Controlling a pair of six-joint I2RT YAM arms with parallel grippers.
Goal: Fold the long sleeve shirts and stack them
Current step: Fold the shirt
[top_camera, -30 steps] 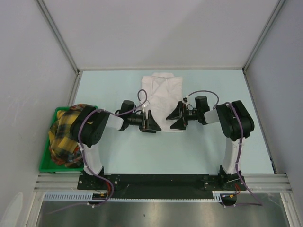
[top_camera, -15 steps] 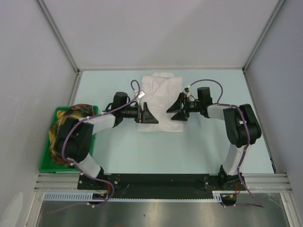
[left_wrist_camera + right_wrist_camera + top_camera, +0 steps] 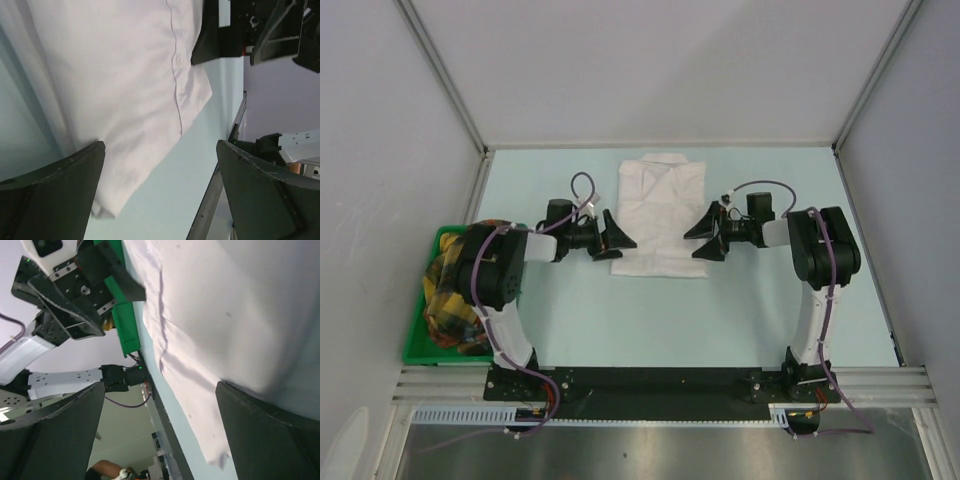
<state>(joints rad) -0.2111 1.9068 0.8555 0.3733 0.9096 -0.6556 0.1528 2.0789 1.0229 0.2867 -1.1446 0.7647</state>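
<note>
Flanking shirt (image 3: 661, 200): left tool (image 3: 619, 236), right tool (image 3: 699, 237)

A green bin (image 3: 416, 350) sat at the left near corner of the pale blue table (image 3: 650, 320), tight against the left wall. A crumpled plaid cloth (image 3: 450, 300) in yellow, red and dark checks filled it and rose above its rim. Plain grey panels (image 3: 660, 70) in metal framing closed the far side. An aluminium rail (image 3: 440, 384) ran along the near edge, with a steel sheet (image 3: 660, 452) nearer still.
</note>
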